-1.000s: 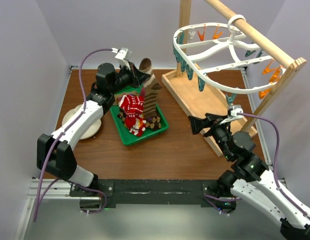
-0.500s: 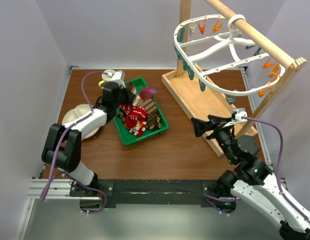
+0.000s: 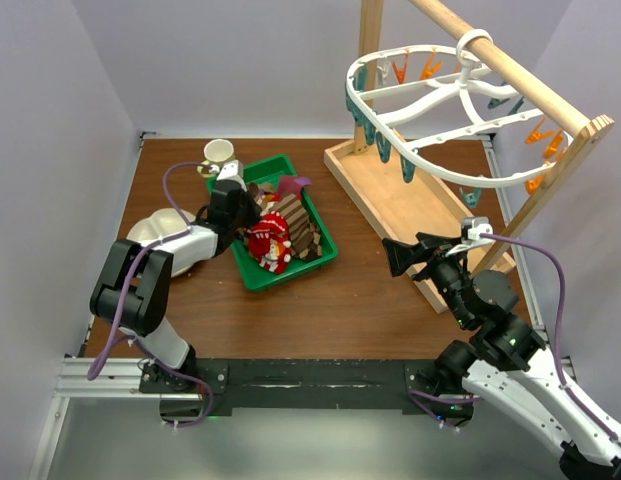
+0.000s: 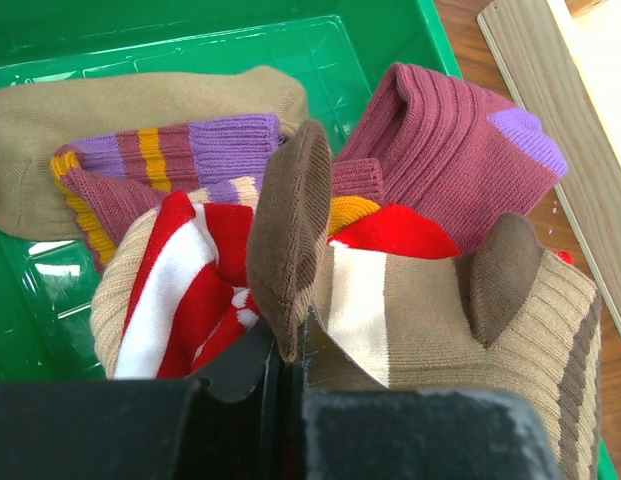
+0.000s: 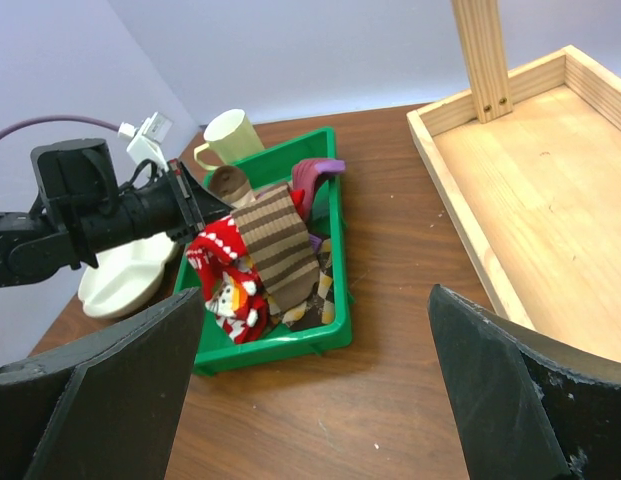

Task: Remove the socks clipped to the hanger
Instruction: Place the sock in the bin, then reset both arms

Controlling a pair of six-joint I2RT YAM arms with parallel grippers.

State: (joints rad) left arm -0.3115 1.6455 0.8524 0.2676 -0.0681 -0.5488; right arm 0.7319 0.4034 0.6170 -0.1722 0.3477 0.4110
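Observation:
The white oval hanger [image 3: 430, 105] hangs by its hook from the wooden rail, with orange and teal clips dangling from its rim. Several socks [image 3: 275, 238] lie heaped in a green tray [image 3: 290, 276]. My left gripper [image 3: 254, 209] is low over the tray's left side. It is shut on the brown toe [image 4: 290, 230] of a tan-and-brown striped sock [image 4: 430, 300], which drapes over a red-and-white sock [image 4: 190, 270] and a maroon one [image 4: 440, 130]. My right gripper [image 3: 392, 256] hovers open above the table, right of the tray, with nothing between its fingers [image 5: 100, 390].
A pale cup [image 3: 219, 153] stands behind the tray and a white dish [image 3: 155, 232] lies to its left under my left arm. The wooden stand's boxed base [image 3: 390, 190] and slanting rail [image 3: 510, 65] fill the right side.
My left gripper has come down from high behind the tray to just above the heap, bringing the striped sock with it. The hanger sways slightly. My right arm has barely moved.

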